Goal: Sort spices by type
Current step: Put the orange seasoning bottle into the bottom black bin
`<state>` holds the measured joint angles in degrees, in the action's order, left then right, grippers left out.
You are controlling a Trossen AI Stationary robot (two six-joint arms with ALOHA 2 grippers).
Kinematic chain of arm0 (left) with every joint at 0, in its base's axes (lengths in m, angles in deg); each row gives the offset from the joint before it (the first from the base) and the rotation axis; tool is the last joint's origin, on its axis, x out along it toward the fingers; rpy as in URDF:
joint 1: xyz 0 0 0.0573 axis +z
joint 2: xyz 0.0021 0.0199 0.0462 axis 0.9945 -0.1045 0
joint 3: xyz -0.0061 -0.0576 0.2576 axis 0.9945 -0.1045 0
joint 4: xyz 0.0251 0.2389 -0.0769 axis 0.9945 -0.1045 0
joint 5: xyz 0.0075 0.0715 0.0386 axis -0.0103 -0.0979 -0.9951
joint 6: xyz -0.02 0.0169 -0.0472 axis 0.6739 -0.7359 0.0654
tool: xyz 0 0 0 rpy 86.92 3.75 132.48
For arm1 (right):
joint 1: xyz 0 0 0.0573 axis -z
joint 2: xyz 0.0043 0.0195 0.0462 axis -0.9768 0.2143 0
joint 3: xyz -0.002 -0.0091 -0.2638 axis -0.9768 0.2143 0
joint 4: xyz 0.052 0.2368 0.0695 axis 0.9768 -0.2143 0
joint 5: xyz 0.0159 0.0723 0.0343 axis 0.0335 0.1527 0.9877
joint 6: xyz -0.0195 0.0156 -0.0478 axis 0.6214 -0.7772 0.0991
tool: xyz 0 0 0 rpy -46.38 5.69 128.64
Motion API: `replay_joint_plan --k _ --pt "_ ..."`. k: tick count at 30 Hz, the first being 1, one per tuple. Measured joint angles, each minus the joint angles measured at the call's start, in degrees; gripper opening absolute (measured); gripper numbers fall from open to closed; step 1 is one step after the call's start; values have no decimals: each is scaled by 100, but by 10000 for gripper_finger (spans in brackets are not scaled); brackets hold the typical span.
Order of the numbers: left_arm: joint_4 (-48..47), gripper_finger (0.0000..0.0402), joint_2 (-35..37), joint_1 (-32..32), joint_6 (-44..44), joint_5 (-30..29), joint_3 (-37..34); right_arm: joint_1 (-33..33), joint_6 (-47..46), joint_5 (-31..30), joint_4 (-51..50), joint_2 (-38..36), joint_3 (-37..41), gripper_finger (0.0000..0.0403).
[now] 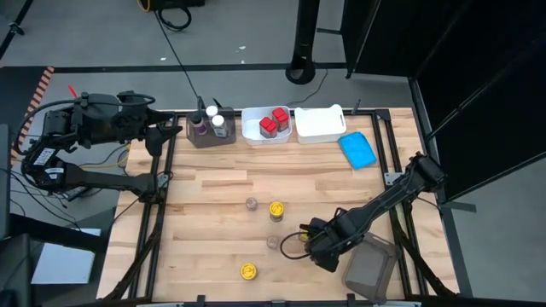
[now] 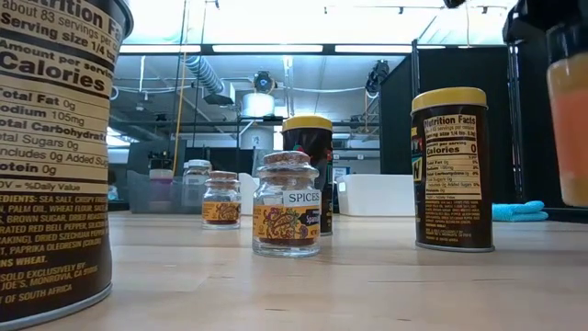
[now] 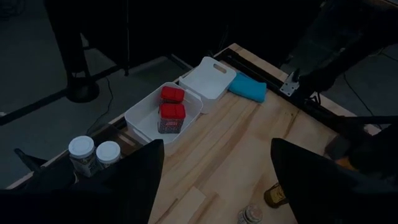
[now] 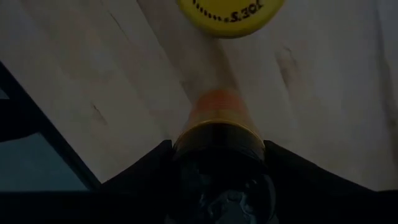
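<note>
My right gripper (image 1: 314, 241) hangs over the table's near right part, pointing down and shut on a small jar of orange spice (image 4: 217, 106) with a dark top. The same jar (image 2: 570, 119) shows at the low view's right edge. Loose on the wood stand three yellow-lidded tins (image 1: 275, 209) (image 1: 248, 271) and two clear glass jars (image 1: 251, 204) (image 1: 273, 241), each on its base. Red-capped jars (image 1: 273, 120) sit in a white tub (image 1: 252, 130), and white-capped jars (image 1: 218, 120) in a grey bin (image 1: 198, 139). My left gripper (image 3: 217, 186) waits open above the far left corner. My right gripper pinches the orange jar's dark top end (image 4: 217, 140) between its two fingers (image 4: 152, 168), one on each side. The fingers come from above, pointing down. The jar hangs upright below them; in the low view its bottom appears clear of the table.
An empty white tub (image 1: 320, 124) and a blue cloth (image 1: 358, 150) lie at the far right. A grey translucent bin (image 1: 372, 269) stands at the near right corner, beside my right gripper. Bare wood stretches across the table's middle and left.
</note>
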<state>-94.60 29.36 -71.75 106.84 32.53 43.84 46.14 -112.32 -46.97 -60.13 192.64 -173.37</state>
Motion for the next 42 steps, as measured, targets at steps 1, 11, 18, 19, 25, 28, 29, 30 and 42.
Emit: replay_joint_plan --k 1,11,18,19,25,28,29,30,42 --pt "0 301 -2 2 -2 0 0 -17 0 -30 -138 0 -103 225" --pt "0 301 -1 1 -5 0 0 -414 -686 -280 -1107 -278 -821 223" --pt "2 301 0 1 -4 1 0 -1055 -2264 -336 -1613 -921 -818 229" --pt "2 301 -2 0 -5 0 0 -1163 -2501 -390 -1679 -1021 -818 228" --pt "9 301 -2 2 0 2 0 -1821 -3898 -418 -1866 -1479 -669 229" --pt "24 301 -2 2 4 1 0 -2096 -4375 -406 -1845 -1528 -486 229" --pt "24 301 -2 0 9 0 0 -2166 -4479 -404 -1849 -1522 -411 229" --pt "24 301 -1 2 31 0 0 -2215 -4587 -404 -1852 -1512 -327 229" --pt "168 301 -2 2 160 2 2 -2299 -4624 -402 -590 -1481 968 231"
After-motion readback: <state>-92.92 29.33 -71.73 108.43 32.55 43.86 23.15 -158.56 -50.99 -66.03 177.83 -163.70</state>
